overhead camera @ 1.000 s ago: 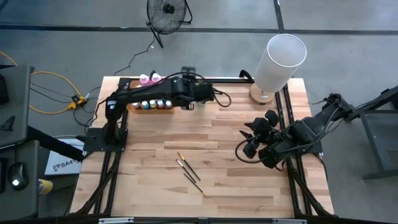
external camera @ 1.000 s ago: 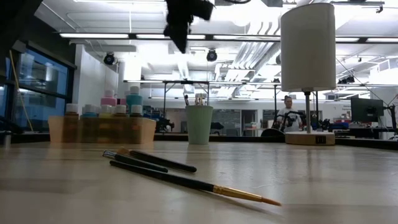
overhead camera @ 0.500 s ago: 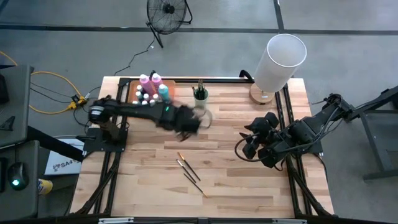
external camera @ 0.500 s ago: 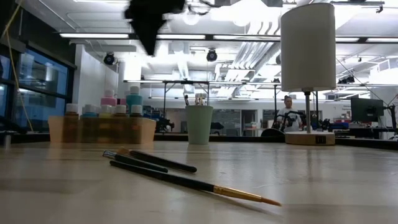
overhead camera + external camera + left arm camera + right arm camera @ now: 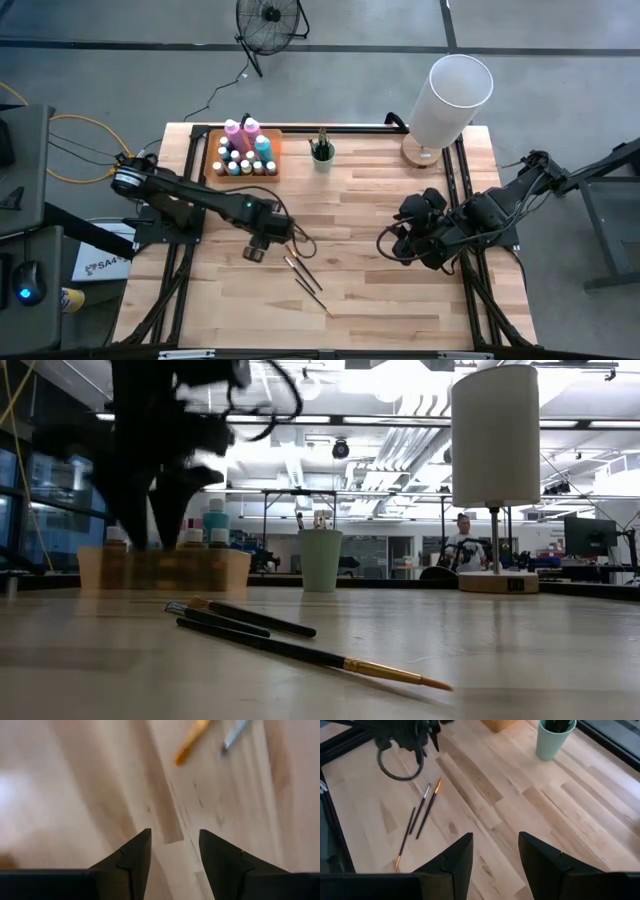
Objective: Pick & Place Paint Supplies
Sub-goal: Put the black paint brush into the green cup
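Three thin dark-handled brushes (image 5: 303, 276) lie flat on the wooden table, near its middle; the low view shows them (image 5: 255, 626) side on. My left gripper (image 5: 255, 250) hangs just to their left, pointing down, open, with only bare wood between its fingers (image 5: 175, 845). Two brush tips (image 5: 187, 752) show just ahead of it. Small paint bottles (image 5: 240, 155) stand in the orange tray (image 5: 211, 166) at the far left. My right gripper (image 5: 392, 240) waits open above the table's right side (image 5: 495, 851).
A green cup (image 5: 321, 153) with brushes in it stands at the far edge, right of the tray. A white lamp (image 5: 450, 100) stands on its wooden base at the far right corner. Bare wood lies between the brushes and my right arm.
My left gripper has swung from high near the green cup toward the table's near edge and down, tipping from slanted to pointing almost straight down. It now hangs low beside the brushes, its fingers still apart. The brushes have not moved.
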Controlling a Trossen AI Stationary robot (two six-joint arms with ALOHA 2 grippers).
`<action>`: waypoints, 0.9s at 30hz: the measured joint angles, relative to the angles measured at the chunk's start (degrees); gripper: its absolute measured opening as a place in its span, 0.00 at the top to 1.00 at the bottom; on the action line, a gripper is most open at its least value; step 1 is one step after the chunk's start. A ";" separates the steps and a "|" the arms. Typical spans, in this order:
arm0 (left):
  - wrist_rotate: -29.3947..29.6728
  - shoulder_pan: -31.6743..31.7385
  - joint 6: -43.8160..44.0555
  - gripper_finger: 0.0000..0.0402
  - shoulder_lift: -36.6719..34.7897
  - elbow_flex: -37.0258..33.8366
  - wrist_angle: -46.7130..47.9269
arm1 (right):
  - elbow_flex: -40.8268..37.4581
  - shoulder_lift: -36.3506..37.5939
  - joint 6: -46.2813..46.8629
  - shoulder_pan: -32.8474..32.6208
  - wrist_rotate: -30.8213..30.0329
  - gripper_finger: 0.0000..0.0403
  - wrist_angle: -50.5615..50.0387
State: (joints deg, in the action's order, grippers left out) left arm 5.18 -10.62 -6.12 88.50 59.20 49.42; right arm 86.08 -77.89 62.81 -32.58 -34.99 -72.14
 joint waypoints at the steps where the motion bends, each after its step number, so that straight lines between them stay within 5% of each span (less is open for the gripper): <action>1: -1.05 0.21 -3.63 0.60 0.51 -0.97 -0.46 | 0.00 0.00 -0.02 0.00 0.18 0.62 0.03; 10: -3.32 0.92 -19.12 0.60 3.40 -2.23 -8.61 | 0.00 0.00 0.04 0.00 1.10 0.62 1.00; 27: -6.85 2.40 -26.83 0.60 9.50 -2.10 -18.47 | 0.00 0.00 -0.02 0.00 3.72 0.62 2.17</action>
State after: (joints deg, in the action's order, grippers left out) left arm -1.67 -8.22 -32.95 98.00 57.10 30.95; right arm 86.08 -77.89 62.78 -32.58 -31.27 -69.97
